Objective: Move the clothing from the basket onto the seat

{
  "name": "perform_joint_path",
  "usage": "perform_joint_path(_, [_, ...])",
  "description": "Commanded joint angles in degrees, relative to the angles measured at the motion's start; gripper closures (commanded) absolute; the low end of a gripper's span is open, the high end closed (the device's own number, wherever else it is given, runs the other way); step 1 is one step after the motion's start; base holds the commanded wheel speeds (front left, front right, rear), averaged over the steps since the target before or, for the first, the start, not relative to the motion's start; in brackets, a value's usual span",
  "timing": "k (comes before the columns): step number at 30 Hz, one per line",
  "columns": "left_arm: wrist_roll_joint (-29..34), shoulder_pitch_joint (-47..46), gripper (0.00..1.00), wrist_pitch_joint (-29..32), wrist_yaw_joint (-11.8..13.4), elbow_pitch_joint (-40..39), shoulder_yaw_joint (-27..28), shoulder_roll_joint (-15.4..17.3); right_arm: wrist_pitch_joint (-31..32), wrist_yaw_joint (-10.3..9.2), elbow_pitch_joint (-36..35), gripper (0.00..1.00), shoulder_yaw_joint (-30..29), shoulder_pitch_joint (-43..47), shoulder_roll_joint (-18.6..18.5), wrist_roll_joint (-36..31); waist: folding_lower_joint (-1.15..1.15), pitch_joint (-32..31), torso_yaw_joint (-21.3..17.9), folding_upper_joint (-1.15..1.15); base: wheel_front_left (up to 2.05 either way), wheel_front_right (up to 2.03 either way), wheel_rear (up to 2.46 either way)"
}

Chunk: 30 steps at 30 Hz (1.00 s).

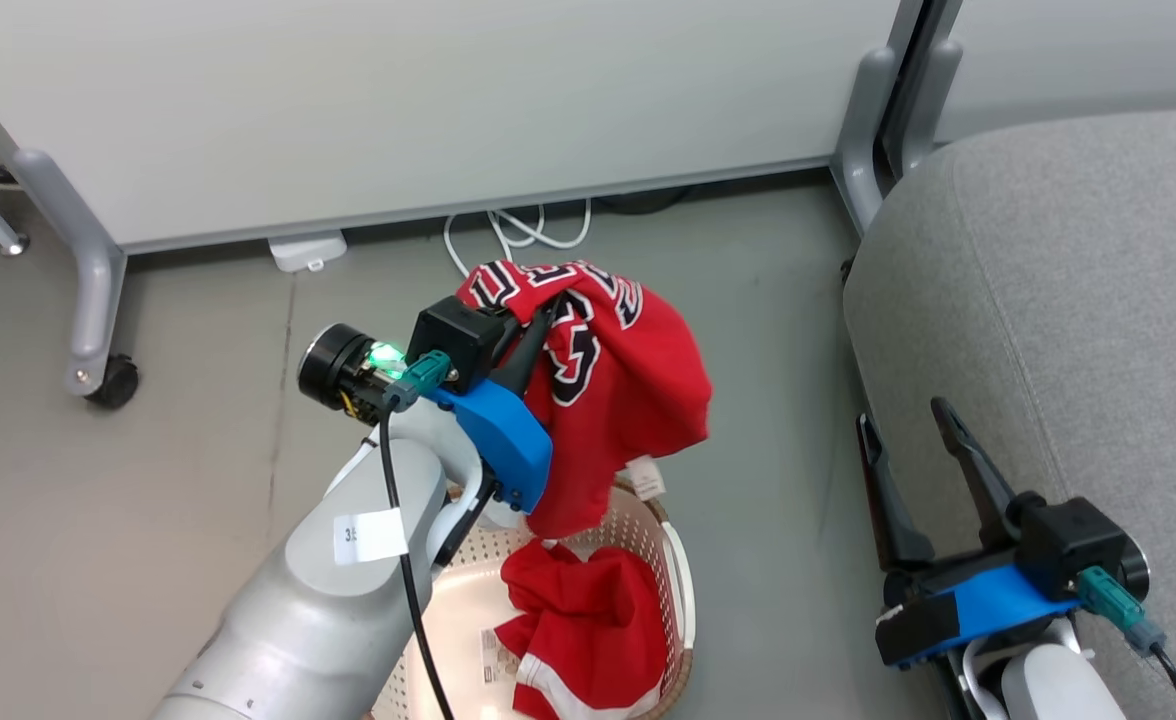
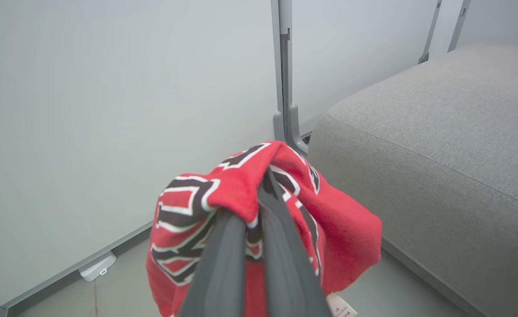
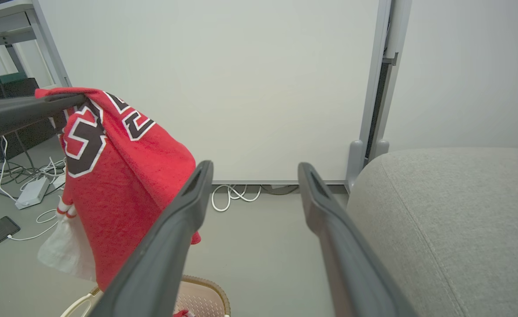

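Note:
My left gripper [image 1: 538, 315] is shut on a red jersey [image 1: 628, 390] with black-and-white numerals, which hangs lifted above the basket [image 1: 681, 580]. The left wrist view shows the jersey [image 2: 351, 233] draped over both closed fingers [image 2: 223, 264]. A second red piece with white trim [image 1: 578, 630] lies inside the cream perforated basket. The light-grey seat [image 1: 1068, 300] stands to the right. My right gripper [image 1: 913, 420] is open and holds nothing, low beside the seat's front edge. In the right wrist view the jersey [image 3: 127, 176] hangs at the left, and the seat [image 3: 453, 229] lies at the right.
A white partition panel [image 1: 398, 110] on grey legs with a castor [image 1: 113, 380] stands behind. White cables [image 1: 518, 230] and a small white box [image 1: 306, 250] lie at its foot. More cables and a dark flat device [image 3: 2, 228] lie on the floor in the right wrist view.

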Motion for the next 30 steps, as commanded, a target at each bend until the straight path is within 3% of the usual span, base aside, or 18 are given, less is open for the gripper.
perform_joint_path(1, [-0.1,0.7,1.00,-0.3,-0.1,-1.6,0.3,0.3,-0.2,0.01,0.3,0.00,0.1,1.4,-0.2,0.2,0.01,-1.8,0.3,-0.01,0.00,0.00,0.00])
perform_joint_path(14, [0.1,5.9,1.00,2.6,3.3,-17.4,-0.6,3.4,-0.2,0.01,0.7,0.00,0.1,5.5,-0.2,0.6,0.01,-6.8,1.4,-0.01,0.00,0.00,0.00])
perform_joint_path(30, [-0.1,8.9,1.00,8.3,6.6,-32.0,-1.2,7.4,-0.2,0.01,1.9,0.00,6.0,2.4,-0.5,-0.6,0.01,-5.0,2.6,-0.01,0.00,0.00,0.00])
